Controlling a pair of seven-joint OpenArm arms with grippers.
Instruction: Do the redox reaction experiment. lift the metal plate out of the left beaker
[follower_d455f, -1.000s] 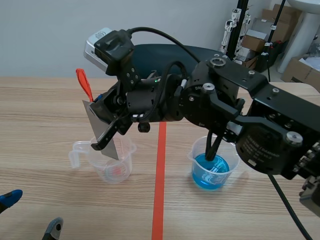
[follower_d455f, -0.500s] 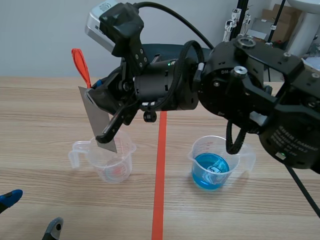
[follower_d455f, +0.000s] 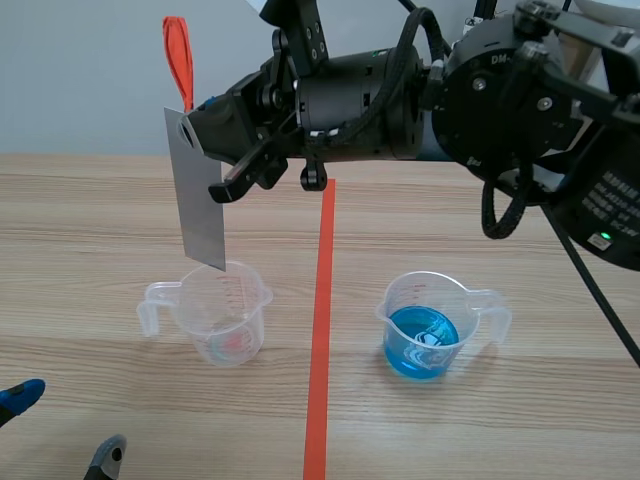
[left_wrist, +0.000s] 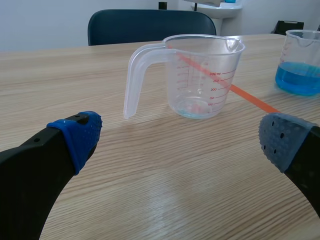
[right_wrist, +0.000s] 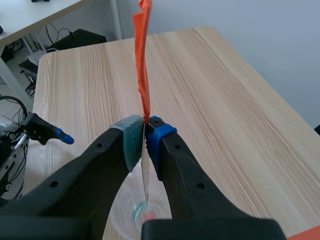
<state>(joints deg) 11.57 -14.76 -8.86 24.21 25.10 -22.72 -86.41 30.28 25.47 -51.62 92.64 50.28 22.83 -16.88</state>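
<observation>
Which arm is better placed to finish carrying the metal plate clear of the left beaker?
Right. The right gripper is shut on the metal plate, which hangs above the left beaker; the left gripper sits open and empty, low beside it.

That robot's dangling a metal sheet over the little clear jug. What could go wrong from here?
1. The right gripper pinches the metal plate only near its top edge, so the plate might slip or swing.
2. The plate's bottom corner hangs close by the rim of the left beaker; a sideways move now might catch the rim and tip it.
3. The right arm reaches across above the beaker of blue liquid; lowering carelessly might knock that.
</observation>
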